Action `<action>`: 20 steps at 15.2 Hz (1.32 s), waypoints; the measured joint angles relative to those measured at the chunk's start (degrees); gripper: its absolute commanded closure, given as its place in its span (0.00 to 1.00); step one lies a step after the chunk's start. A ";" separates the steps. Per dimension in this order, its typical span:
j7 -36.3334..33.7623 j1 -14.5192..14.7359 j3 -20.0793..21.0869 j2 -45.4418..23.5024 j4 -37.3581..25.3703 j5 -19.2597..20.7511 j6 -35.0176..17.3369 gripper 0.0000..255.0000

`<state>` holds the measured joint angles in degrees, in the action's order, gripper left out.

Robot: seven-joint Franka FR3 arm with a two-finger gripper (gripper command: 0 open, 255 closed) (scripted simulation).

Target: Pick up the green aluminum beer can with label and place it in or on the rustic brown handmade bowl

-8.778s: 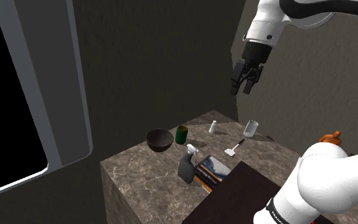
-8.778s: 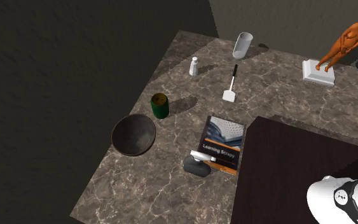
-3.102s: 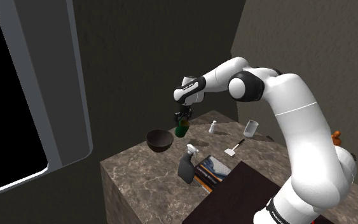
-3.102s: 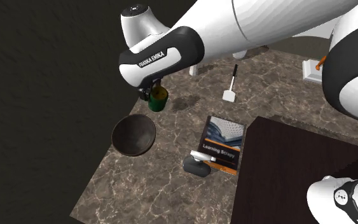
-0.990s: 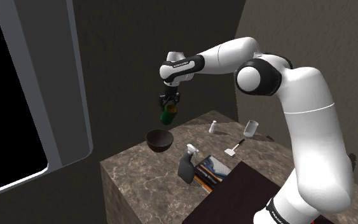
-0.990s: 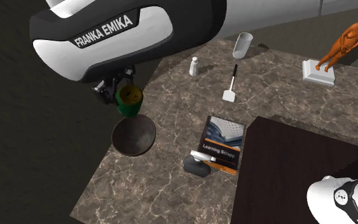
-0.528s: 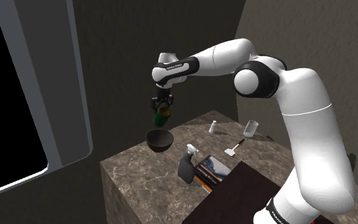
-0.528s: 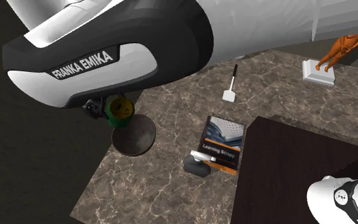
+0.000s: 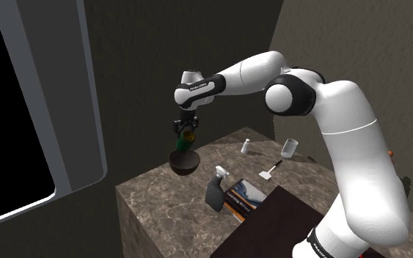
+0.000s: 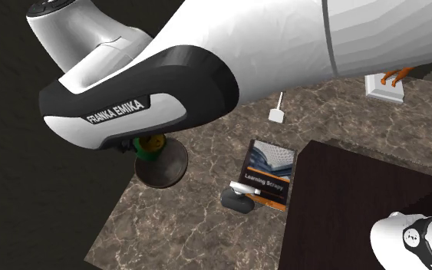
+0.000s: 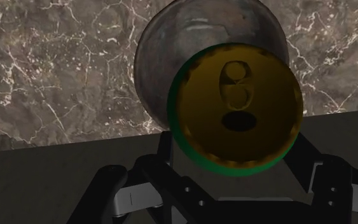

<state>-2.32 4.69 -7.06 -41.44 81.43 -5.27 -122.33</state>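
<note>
Gripper (image 9: 185, 130) points straight down from a bent wrist, its black fingers (image 11: 163, 147) clasped on either side of the green can (image 9: 187, 138), so the can is firmly held and lifted off the counter (image 11: 56, 70). From the dark stand (image 10: 360, 215) the white arm (image 9: 351, 161) rises steeply and folds at a dark joint high up. Its forearm then runs across toward the shoulder view's left and ends directly above the dark brown bowl (image 9: 185, 161). The can hangs just over the bowl's mouth, slightly tilted, with its gold top toward the hand; whether its base touches the bowl I cannot tell. In the wrist view the gold lid with its pull tab faces the camera and covers part of the bowl's rim, with the bowl's hollow behind it on the marbled counter.

Half a second ago the can hung higher above the bowl. The wrist has since dropped and brought it closer to the bowl. About nine seconds back the can stood on the counter just beside the bowl, and the arm was raised well clear of it. The bowl itself has not shifted. Neither have the grey spray bottle (image 9: 215, 189) and the book (image 10: 270, 173), both near the bowl on its stand side, nor the white spatula (image 10: 276, 113) farther from the bowl.
</note>
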 measured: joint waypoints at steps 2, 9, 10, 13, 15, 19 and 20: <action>0.13 -0.12 0.06 -0.89 0.04 -0.11 -0.93 1.00; 0.28 -0.29 0.32 -3.85 0.11 -0.41 -3.94 1.00; 0.29 -0.29 0.33 -3.94 0.15 -0.42 -4.08 1.00; 0.28 -0.28 0.34 -4.00 0.20 -0.43 -4.21 1.00; 0.28 -0.28 0.34 -3.99 0.22 -0.43 -4.23 0.00; 0.27 -0.28 0.33 -3.98 0.18 -0.43 -4.23 0.00; 0.27 -0.28 0.33 -3.98 0.18 -0.43 -4.23 0.00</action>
<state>-2.05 4.41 -6.73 -45.42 81.62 -5.70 -126.56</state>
